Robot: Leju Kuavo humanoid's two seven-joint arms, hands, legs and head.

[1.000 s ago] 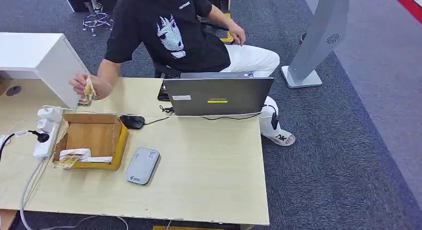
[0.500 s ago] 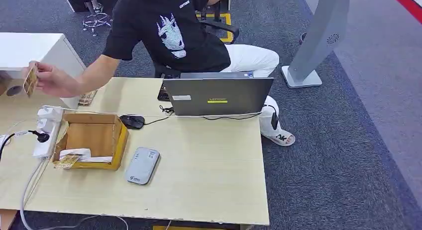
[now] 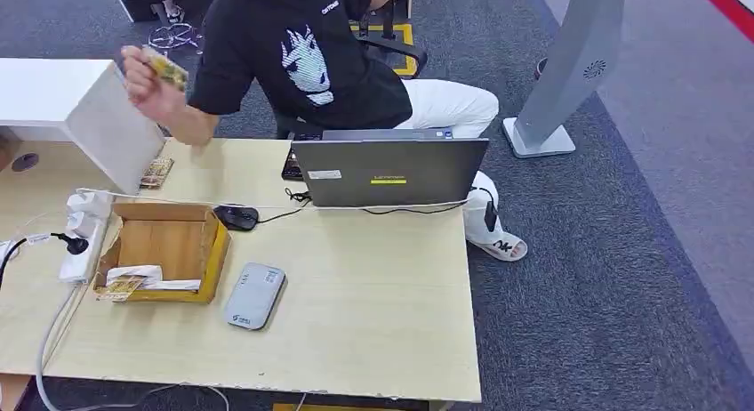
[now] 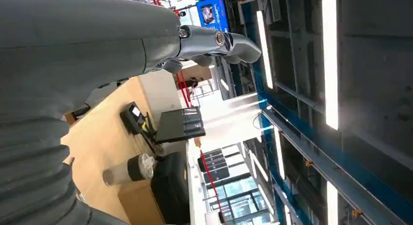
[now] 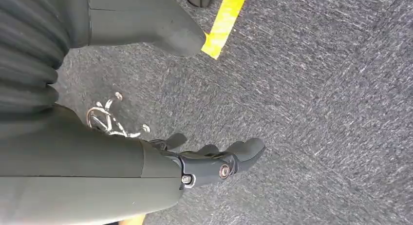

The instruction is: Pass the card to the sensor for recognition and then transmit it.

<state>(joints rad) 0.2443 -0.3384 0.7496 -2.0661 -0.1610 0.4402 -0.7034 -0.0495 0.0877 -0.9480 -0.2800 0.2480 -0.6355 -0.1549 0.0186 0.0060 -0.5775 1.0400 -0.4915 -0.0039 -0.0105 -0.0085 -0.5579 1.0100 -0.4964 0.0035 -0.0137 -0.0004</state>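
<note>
A: Where is the card [image 3: 166,68]?
B: At ten o'clock, pinched in the person's hand [image 3: 145,76], raised well above the table [image 3: 373,313].
A: And the robot?
B: Left hand [image 4: 214,42] and right hand [image 5: 214,162] both hold nothing, fingers loosely apart. The handover seems not yet begun; next, a hand must rise to take the card, then bring it to the grey sensor [image 3: 254,295] at seven o'clock.

wooden desk [image 3: 373,313], laptop [image 3: 389,171], cardboard box [image 3: 164,251]
</note>
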